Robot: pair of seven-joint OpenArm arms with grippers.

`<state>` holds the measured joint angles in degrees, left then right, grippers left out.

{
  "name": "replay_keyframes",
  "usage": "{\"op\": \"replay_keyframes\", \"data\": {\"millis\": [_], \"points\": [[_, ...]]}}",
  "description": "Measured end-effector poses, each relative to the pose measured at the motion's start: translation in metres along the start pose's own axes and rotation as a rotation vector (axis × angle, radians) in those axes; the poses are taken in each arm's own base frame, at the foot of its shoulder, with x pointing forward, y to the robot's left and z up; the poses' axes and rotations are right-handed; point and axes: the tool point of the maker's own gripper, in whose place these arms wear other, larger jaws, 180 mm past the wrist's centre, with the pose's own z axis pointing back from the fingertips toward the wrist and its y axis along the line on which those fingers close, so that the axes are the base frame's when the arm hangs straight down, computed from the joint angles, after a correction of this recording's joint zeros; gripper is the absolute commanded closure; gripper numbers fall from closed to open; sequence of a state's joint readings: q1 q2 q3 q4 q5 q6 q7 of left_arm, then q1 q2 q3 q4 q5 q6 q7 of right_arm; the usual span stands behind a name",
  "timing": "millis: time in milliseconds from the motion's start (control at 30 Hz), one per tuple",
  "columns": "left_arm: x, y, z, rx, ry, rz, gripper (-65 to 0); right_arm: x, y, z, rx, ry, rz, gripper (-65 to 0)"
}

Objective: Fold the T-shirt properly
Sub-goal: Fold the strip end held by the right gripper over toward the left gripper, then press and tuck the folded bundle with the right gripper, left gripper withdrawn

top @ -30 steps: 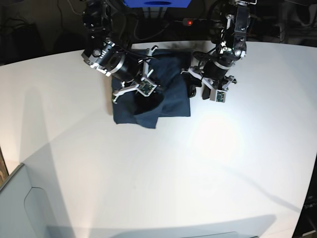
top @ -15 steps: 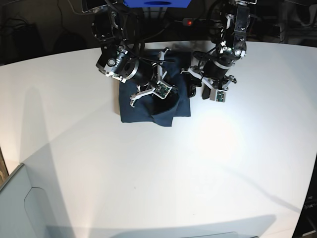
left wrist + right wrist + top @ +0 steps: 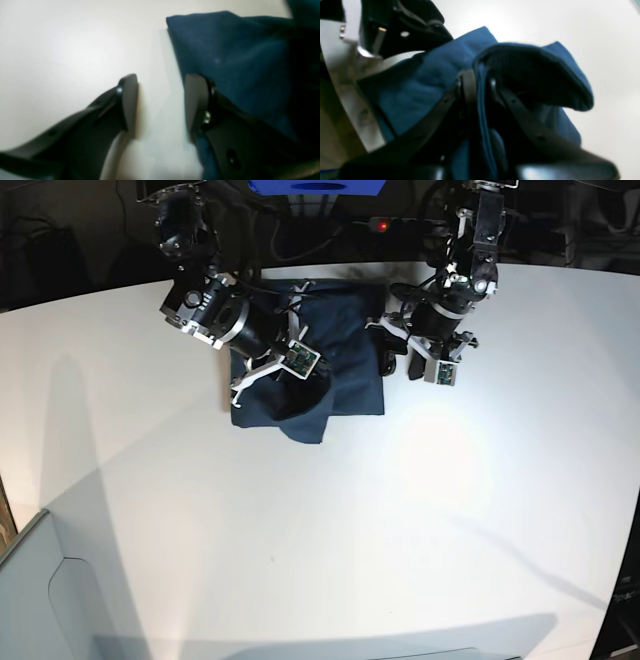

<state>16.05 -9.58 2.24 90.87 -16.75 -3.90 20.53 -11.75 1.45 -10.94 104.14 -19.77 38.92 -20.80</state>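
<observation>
On the white, smooth table (image 3: pixel 300 540), the dark teal-blue cotton T-shirt (image 3: pixel 340 350) lies near the far edge as a roughly square folded pad, soft and matte, with one loose flap bulging off its near left corner. Going left to right in the base view, the black right arm (image 3: pixel 215 305) reaches down at a slant from beyond the T-shirt's far left corner, its wrist tilted toward the cloth's near left part. Its right gripper (image 3: pixel 480 85) is clamped tight on a doubled fold of the T-shirt, the thin black fingers (image 3: pixel 467 87) pressing a hemmed edge between them while a pocket of fabric curls over to the side. To the right of the T-shirt, the other black left arm (image 3: pixel 470 270) descends steeply, bent at the wrist. Its left gripper (image 3: pixel 160 102) hangs at the T-shirt's right edge with its flat dark pads (image 3: pixel 128 100) spread apart and bare table between them; one pad seems to brush the cloth's edge, though the blur makes that uncertain.
</observation>
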Motion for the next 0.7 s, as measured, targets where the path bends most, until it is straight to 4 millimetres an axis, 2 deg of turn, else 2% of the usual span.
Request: {"op": "replay_keyframes", "data": {"millis": [167, 367, 500, 567, 700], "points": [[0.0, 0.0, 0.0, 0.001, 0.001, -0.001, -29.8, 0.002, 0.007, 0.004, 0.009, -0.007, -0.003, -0.1], [0.0, 0.0, 0.001, 0.002, 0.002, -0.005, -29.8, -0.015, 0.016, -0.017, 0.054, 0.028, -0.061, -0.1], [0.0, 0.005, 0.003, 0.0, 0.01, -0.016, -29.8, -0.02, 0.011, -0.027, 0.064, 0.038, -0.072, -0.3], [-0.003, 0.008, 0.006, 0.011, 0.012, -0.01, -29.8, -0.025, 0.012, -0.032, 0.075, 0.051, -0.083, -4.2], [-0.005, 0.029, 0.025, 0.082, 0.023, 0.01, -29.9, -0.028, 0.014, -0.032, 0.081, 0.054, -0.089, -20.8]]}}
